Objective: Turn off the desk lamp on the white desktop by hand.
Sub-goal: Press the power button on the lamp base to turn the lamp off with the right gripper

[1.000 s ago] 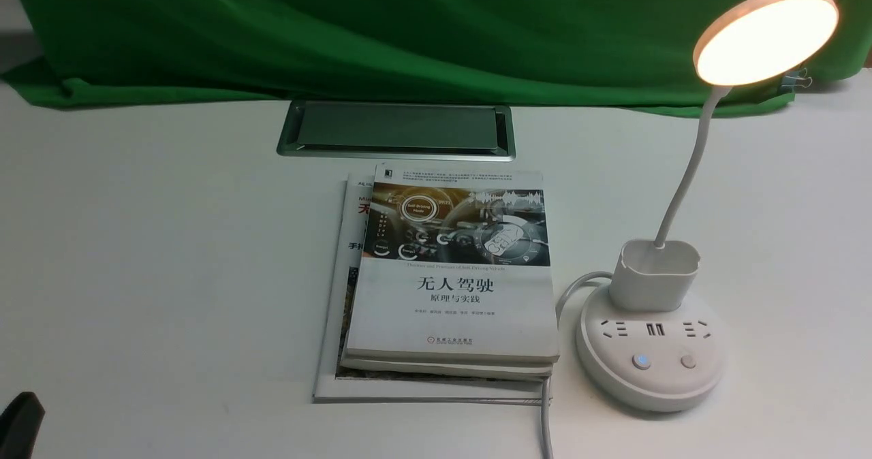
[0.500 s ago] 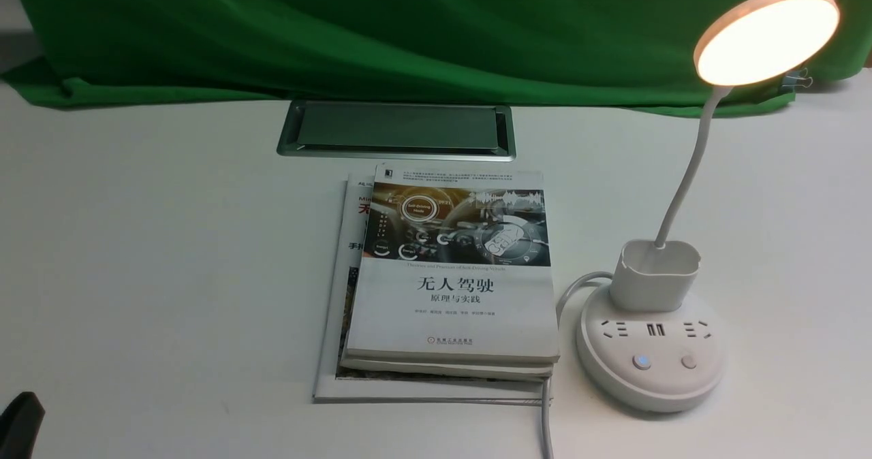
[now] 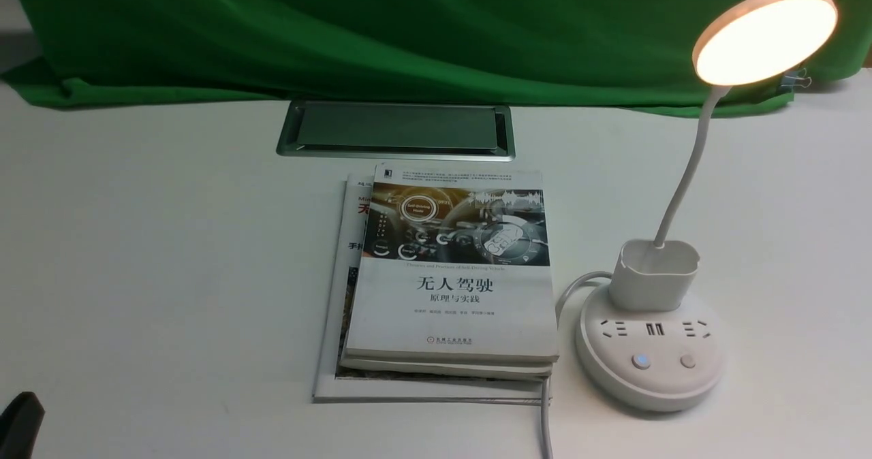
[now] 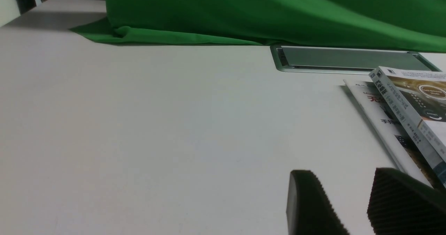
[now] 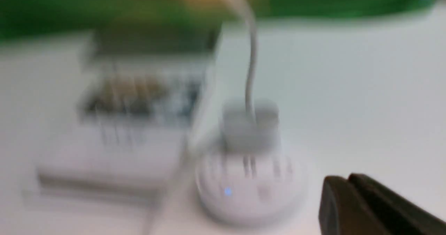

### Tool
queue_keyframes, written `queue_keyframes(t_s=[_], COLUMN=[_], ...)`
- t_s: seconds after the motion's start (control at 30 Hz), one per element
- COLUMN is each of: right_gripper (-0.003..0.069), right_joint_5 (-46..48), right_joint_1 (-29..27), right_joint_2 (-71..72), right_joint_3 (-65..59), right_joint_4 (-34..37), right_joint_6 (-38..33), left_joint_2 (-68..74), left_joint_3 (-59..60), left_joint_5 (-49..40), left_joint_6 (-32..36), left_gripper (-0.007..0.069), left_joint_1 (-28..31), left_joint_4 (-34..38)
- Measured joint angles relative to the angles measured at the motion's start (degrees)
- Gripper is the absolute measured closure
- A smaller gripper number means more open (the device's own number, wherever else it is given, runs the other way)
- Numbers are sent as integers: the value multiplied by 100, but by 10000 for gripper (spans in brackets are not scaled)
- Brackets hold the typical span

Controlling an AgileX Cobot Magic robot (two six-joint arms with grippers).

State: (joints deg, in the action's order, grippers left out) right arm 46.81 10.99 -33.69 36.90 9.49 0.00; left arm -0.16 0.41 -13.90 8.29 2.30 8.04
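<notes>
The desk lamp [image 3: 650,360] stands at the right of the white desktop [image 3: 170,241], its round head [image 3: 766,35] glowing warm. On the round base, one button [image 3: 640,361] glows blue beside a plain one [image 3: 688,361]. In the blurred right wrist view, my right gripper [image 5: 343,180] is shut and empty. It hangs apart from the lamp base [image 5: 249,189], on the plain button's side. My left gripper [image 4: 339,179] is open over bare desktop, far from the lamp. Only its dark tip [image 3: 19,423] shows at the front view's lower left corner.
A stack of books [image 3: 453,309] lies mid-table, just left of the lamp base. The lamp's white cord [image 3: 545,418] runs toward the front edge between them. A grey metal cable hatch [image 3: 396,130] sits behind the books, before the green cloth [image 3: 409,30].
</notes>
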Motion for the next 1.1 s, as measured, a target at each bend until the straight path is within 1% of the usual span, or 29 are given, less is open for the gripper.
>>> queue_keyframes(t_s=[0.03,0.1,0.23,0.3,0.33,0.57,0.73,1.1], right_gripper=[627,627,627,627,626,615,615,615], right_joint_5=[482,849,970,874,695,-4,-158,-454], right_joint_1=[0,0,15,68,201,833,898,909], right_joint_2=[-606,-1392,-2578,-2951,-3367,-4386,-4985,-5560], right_joint_3=[350,702,1025,1048,1048,1086,1200,1459], right_joint_4=[-12,-19,-24,-32,-36,-36,-131,-211], right_joint_6=[-204,-356,-481,-481,-467,-317,-308,-300], left_joint_2=[0,0,0,0,0,0,0,0], left_joint_3=[0,0,0,0,0,0,0,0], left_joint_5=[0,0,0,0,0,0,0,0], left_joint_6=[0,0,0,0,0,0,0,0], left_gripper=[383,383,383,383,383,383,383,383], left_joint_1=[0,0,0,0,0,0,0,0], left_joint_4=[0,0,0,0,0,0,0,0])
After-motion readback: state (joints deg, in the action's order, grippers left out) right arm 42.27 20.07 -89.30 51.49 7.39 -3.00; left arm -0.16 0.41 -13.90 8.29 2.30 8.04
